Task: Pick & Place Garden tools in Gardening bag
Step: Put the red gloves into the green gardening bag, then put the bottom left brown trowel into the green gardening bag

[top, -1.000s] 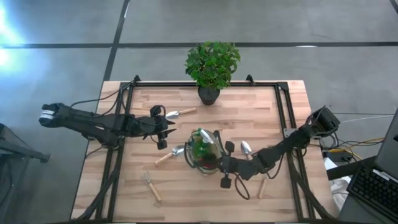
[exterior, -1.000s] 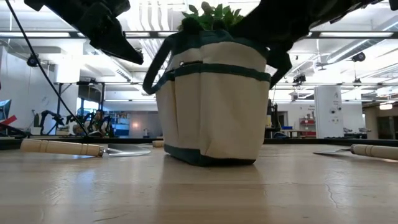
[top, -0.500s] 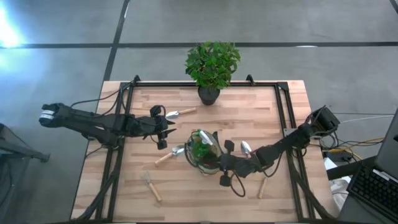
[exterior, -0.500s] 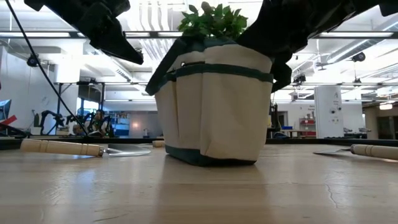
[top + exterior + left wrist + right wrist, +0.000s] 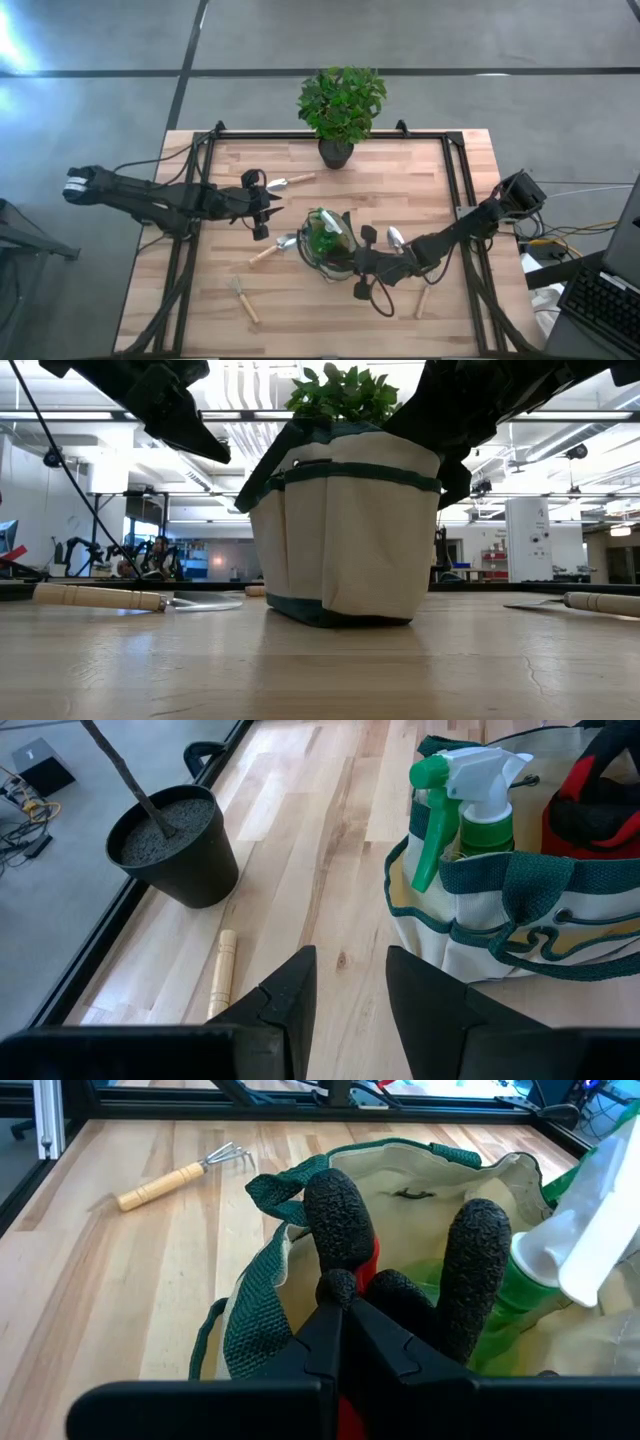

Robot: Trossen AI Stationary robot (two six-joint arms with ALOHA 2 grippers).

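The khaki gardening bag (image 5: pixel 325 250) stands on its base at mid-table, with a green spray bottle (image 5: pixel 460 800) upright inside. My right gripper (image 5: pixel 345 1305) is at the bag's right rim, shut on the red-and-black glove (image 5: pixel 400 1295). My left gripper (image 5: pixel 350 990) hovers open to the left of the bag (image 5: pixel 345 530) with nothing between its fingers. Lying flat on the table are a trowel (image 5: pixel 272 248) left of the bag, another (image 5: pixel 290 182) farther back, a hand fork (image 5: pixel 243 298) near the front and a trowel (image 5: pixel 395 238) right of the bag. My right gripper pinches the red-and-black glove between its two fingers, close to where the glove's black textured fingers (image 5: pixel 340 1210) join. The gripper's fingers slant down from the table's right. The glove's fingers stick out beyond the gripper's fingertips over the bag's mouth; the rest of the glove is mostly hidden.
A leafy plant (image 5: pixel 341 100) in a dark pot (image 5: pixel 170 845) stands at the far edge. A black frame (image 5: pixel 455 170) runs along the table's sides. Bare wood lies in front of the bag.
My right gripper has edged toward the bag with the red-and-black glove. The bag's left loop handle, which hung in a curve, now runs straighter, and the bag's top has shifted a little.
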